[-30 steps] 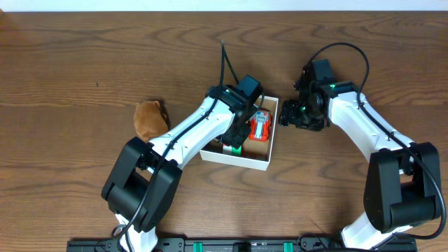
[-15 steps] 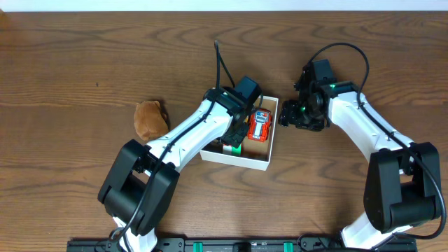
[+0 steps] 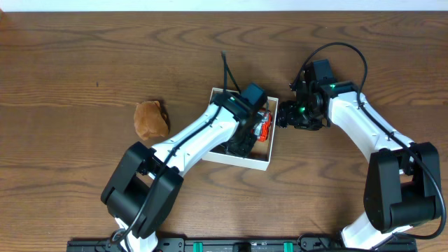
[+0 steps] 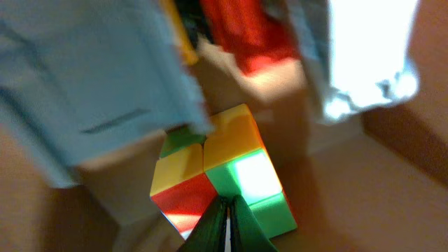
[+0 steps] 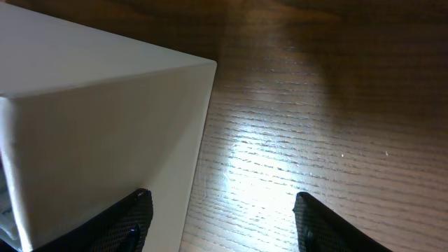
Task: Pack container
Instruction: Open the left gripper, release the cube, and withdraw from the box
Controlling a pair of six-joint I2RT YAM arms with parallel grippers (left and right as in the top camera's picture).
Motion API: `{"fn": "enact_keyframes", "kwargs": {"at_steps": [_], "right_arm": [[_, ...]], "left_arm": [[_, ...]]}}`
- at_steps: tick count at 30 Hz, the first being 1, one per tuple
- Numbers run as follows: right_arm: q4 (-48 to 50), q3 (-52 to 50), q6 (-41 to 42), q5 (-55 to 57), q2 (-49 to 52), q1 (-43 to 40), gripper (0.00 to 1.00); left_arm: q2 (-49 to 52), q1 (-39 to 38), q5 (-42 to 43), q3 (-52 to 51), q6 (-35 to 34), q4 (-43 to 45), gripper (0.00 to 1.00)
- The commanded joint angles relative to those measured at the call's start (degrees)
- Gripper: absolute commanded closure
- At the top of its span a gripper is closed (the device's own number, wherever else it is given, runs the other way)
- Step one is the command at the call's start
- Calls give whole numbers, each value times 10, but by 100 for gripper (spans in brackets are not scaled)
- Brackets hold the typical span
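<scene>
At the middle of the tabletop [image 3: 84, 63] | container [image 3: 245, 163] holds a colour puzzle cube [image 4: 224, 168] and a red toy car [image 3: 264, 126] | left gripper [image 4: 226, 227] inside it, closed on nothing, above the cube | right gripper [image 5: 222, 217] open, just off the right wall | you should expect light, thin card that probably flexes and slides; pinch a wall near a corner.

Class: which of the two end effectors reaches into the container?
The left end effector, shut, pointing at a coloured cube; the right end effector stands open outside the container wall.
</scene>
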Motion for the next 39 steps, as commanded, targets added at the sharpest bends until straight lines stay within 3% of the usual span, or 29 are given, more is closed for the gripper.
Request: {"fn": "enact_keyframes", "kwargs": {"at_steps": [1,22,30,36,37,39], "right_arm": [[2,-4,-12,-14,4,1,32],[8,-3,-11,-9,4,-3,32],[12,-2,-11,-9,4,-50,32],[12,-2,-12,-8,4,-104,31],[11,-2,-12,-8,4,-111,31],[9,-2,-17,-8,4,-125,31]], "left_arm": [[42,-24,73,-35,19,-1,94],[42,-34,102,-35,19,44,94],[30,-30,102,-14,28,32,94],[-9,-29,52,19,27,-16,94],[-18,-29,52,19,27,-18,90],[-37,-29,52,19,27,-22,63]]}}
